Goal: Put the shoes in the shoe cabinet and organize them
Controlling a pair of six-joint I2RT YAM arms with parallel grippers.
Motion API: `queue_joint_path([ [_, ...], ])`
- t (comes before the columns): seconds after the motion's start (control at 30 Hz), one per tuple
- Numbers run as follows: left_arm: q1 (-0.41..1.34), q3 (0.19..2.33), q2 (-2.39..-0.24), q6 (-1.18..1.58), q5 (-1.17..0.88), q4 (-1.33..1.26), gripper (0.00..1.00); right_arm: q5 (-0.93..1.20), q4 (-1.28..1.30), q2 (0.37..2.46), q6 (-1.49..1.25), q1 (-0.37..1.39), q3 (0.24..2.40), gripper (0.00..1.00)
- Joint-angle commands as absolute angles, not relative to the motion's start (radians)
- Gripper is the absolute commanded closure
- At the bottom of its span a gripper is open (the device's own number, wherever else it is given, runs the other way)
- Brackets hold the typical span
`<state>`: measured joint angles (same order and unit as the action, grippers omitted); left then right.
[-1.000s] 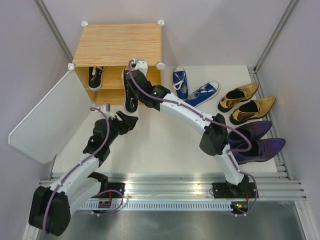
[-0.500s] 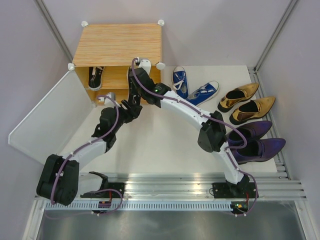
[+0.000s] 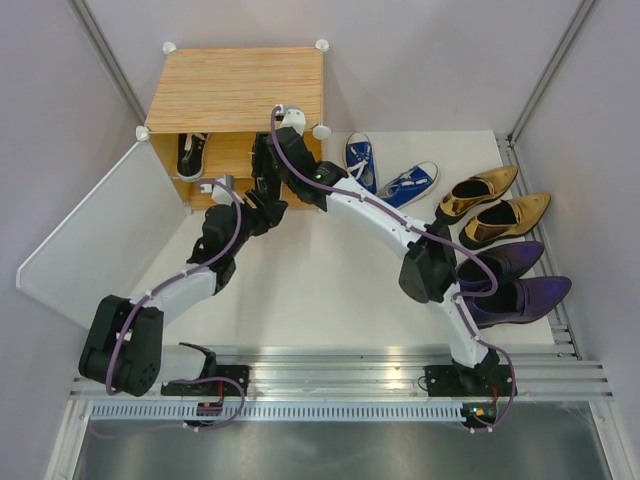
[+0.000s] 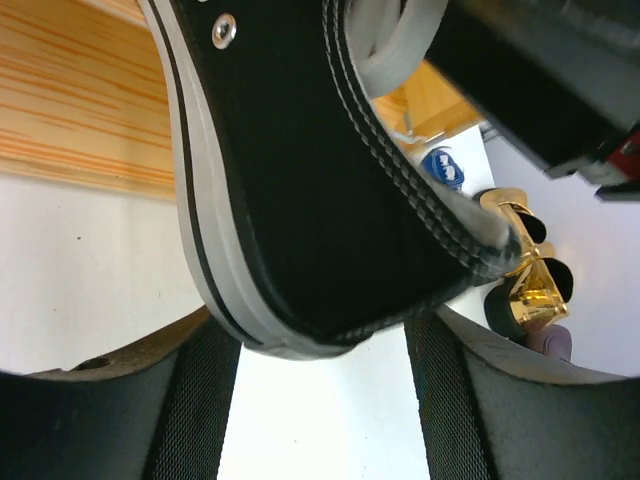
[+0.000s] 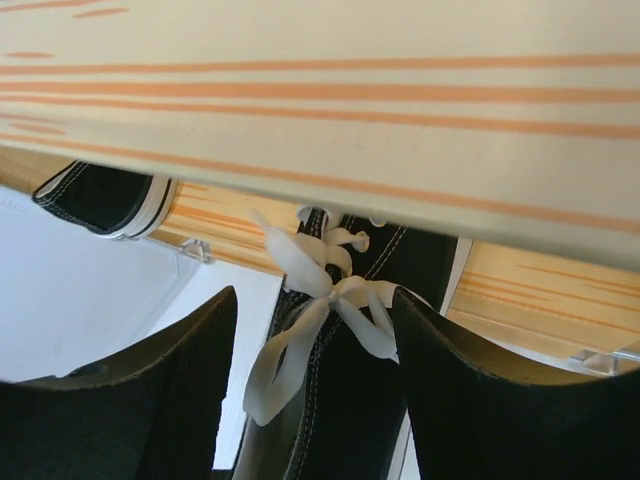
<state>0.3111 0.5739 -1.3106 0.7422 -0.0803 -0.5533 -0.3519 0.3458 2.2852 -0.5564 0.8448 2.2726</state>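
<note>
The shoe cabinet stands at the back left with its door swung open. One black sneaker sits on a shelf inside. The other black sneaker lies toe-first at the cabinet's upper shelf, its white lace bow between the fingers of my open right gripper, which do not press on it. My left gripper is open just behind that sneaker's heel. In the top view both grippers, right and left, crowd the cabinet front and hide most of this sneaker.
Two blue sneakers lie right of the cabinet. Gold heels and purple heels line the right side, under the right arm's elbow. The open door panel blocks the left. Walls close in on three sides.
My right gripper has opened and let go of the black sneaker at the cabinet front. The left arm has reached forward until its gripper is at the sneaker's heel.
</note>
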Motion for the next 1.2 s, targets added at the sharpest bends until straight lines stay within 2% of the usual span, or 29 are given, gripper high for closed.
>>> queue_joint_path([
  [0.0, 0.313, 0.614, -1.255, 0.694, -0.061, -0.551, 0.32, -0.279, 0.31, 2.169, -0.551, 0.845, 2.231, 0.33],
  [0.3, 0.314, 0.699, -1.195, 0.505, 0.041, -0.264, 0.23, -0.149, 0.304, 1.987, -0.552, 0.845, 2.054, 0.3],
  [0.57, 0.334, 0.744, -1.193, 0.405, 0.066, -0.201, 0.14, -0.117, 0.305, 1.818, -0.519, 0.844, 1.884, 0.24],
  [0.83, 0.38, 0.86, -1.275, 0.304, 0.097, -0.123, 0.13, -0.103, 0.305, 1.597, -0.449, 0.824, 1.662, 0.21],
  [1.17, 0.437, 0.994, -1.382, 0.197, 0.222, 0.072, 0.14, -0.173, 0.287, 1.209, -0.416, 0.79, 1.261, 0.16],
])
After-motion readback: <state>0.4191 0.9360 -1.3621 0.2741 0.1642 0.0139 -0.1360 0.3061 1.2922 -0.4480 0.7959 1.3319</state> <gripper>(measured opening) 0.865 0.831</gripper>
